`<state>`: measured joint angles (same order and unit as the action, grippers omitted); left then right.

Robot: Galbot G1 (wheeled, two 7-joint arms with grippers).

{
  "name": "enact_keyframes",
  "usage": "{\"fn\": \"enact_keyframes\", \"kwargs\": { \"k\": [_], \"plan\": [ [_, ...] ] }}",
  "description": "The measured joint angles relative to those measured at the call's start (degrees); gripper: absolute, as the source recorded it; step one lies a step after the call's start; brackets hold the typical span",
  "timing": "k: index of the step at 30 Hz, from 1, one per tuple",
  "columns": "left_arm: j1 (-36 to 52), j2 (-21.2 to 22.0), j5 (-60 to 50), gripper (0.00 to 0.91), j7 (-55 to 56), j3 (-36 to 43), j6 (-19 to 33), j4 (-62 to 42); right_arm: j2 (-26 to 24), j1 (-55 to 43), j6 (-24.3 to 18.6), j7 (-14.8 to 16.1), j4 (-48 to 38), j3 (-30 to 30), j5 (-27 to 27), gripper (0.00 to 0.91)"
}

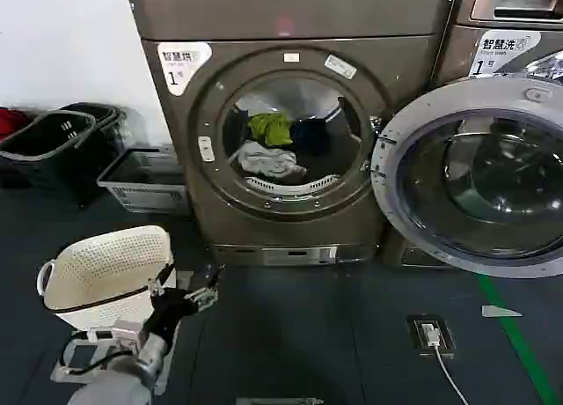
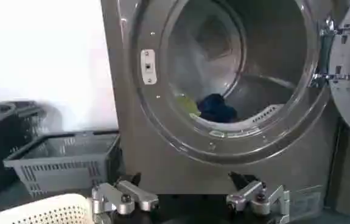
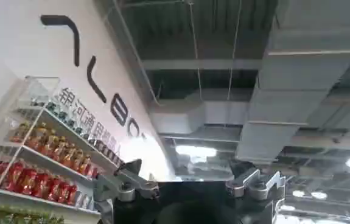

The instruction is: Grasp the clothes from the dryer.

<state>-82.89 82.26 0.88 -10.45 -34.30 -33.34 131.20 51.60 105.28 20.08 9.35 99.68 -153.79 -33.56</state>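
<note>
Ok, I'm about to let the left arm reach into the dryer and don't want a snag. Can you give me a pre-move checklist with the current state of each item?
1. Dryer door swung fully clear of the opening: ok.
2. Clothes reachable in the drum: ok; a green garment, a dark blue one and a grey one lie near the front.
3. Left gripper jaws open and holding nothing: ok.
4. Left gripper lined up with the opening: not ok; it sits low, near the floor beside the white basket, below the drum rim.
5. Right gripper out of the way: ok; it points up at the ceiling, jaws open.
6. Clothes tangled together: cannot tell.
</note>
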Motion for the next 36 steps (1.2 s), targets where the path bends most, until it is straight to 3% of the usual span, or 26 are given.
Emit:
{"fn": "enact_keyframes", "kwargs": {
  "k": [14,36],
  "plan": [
    [-0.6,-0.3,0.0,0.907,-0.2,0.2,-0.1,1.7,-0.3,0.1,-2.3,-0.3,0.1,0.0,-3.4,0.907],
    [-0.3,0.4,-0.7,0.907,-0.5,1.3,-0.3,2.3,-0.2,-0.1,-3.4,0.0,-0.2,-0.4,-4.4,0.907]
  ]
}}
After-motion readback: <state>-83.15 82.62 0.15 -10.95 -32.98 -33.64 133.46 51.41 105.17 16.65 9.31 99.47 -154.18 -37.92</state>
